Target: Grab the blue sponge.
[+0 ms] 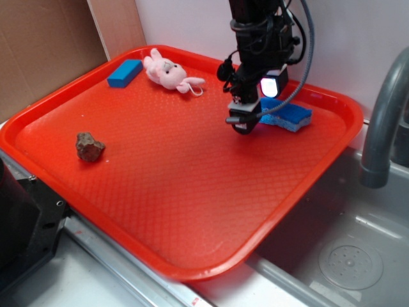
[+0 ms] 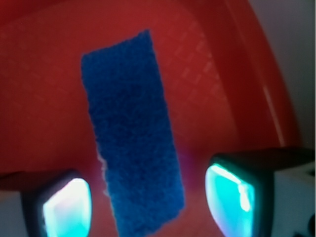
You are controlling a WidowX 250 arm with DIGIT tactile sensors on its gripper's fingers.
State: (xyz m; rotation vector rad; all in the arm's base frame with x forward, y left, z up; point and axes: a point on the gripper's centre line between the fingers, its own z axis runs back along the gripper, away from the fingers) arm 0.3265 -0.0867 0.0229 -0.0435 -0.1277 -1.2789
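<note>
The blue sponge (image 1: 291, 116) lies on the red tray (image 1: 160, 179) near its far right rim, partly hidden behind my arm. In the wrist view the blue sponge (image 2: 131, 133) runs lengthwise up the frame, its near end reaching down between my two fingers. My gripper (image 2: 148, 205) is open, hovering over that end, with a gap of red tray showing on each side of the sponge. From the exterior view my gripper (image 1: 243, 118) hangs just left of the sponge, low over the tray.
A smooth blue block (image 1: 124, 73) and a pink plush bunny (image 1: 167, 73) lie at the tray's far left. A brown rock (image 1: 89, 147) sits at the left. A grey faucet (image 1: 382, 121) and sink basin (image 1: 348, 256) stand to the right.
</note>
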